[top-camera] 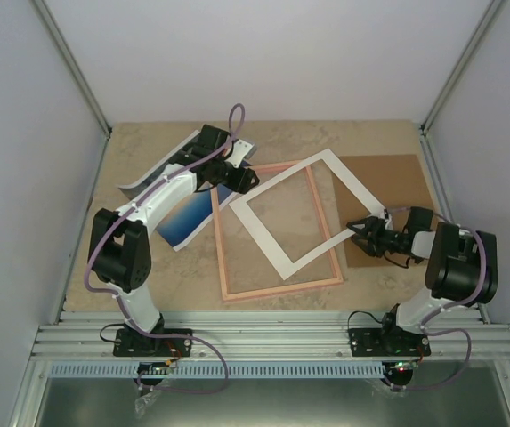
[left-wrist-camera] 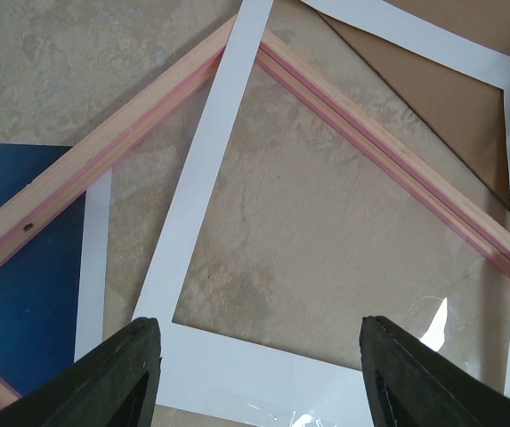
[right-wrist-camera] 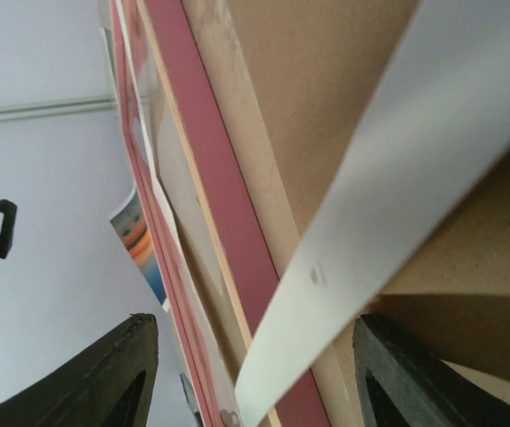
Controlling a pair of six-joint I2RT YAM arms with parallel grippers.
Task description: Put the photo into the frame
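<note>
The pink frame [top-camera: 277, 286] lies flat mid-table. A white mat border [top-camera: 263, 231] lies askew on it, one corner over the brown cardboard. The photo [top-camera: 183, 221] lies left of the frame, blue part showing, partly under my left arm and the frame's edge [left-wrist-camera: 103, 151]. My left gripper [top-camera: 241, 178] is open above the mat's corner [left-wrist-camera: 201, 178], holding nothing; the photo's blue shows in the left wrist view [left-wrist-camera: 14, 294]. My right gripper [top-camera: 361, 233] is open at the frame's right rail [right-wrist-camera: 210, 187], with the mat strip [right-wrist-camera: 415, 160] between its jaws, ungripped. The photo shows far off [right-wrist-camera: 134, 233].
A plain brown cardboard sheet [top-camera: 392, 182] lies at the right, partly under the mat; it also shows in the wrist views [left-wrist-camera: 433, 98] [right-wrist-camera: 326, 71]. A clear film glints inside the frame [left-wrist-camera: 433, 320]. White walls with metal posts enclose the table.
</note>
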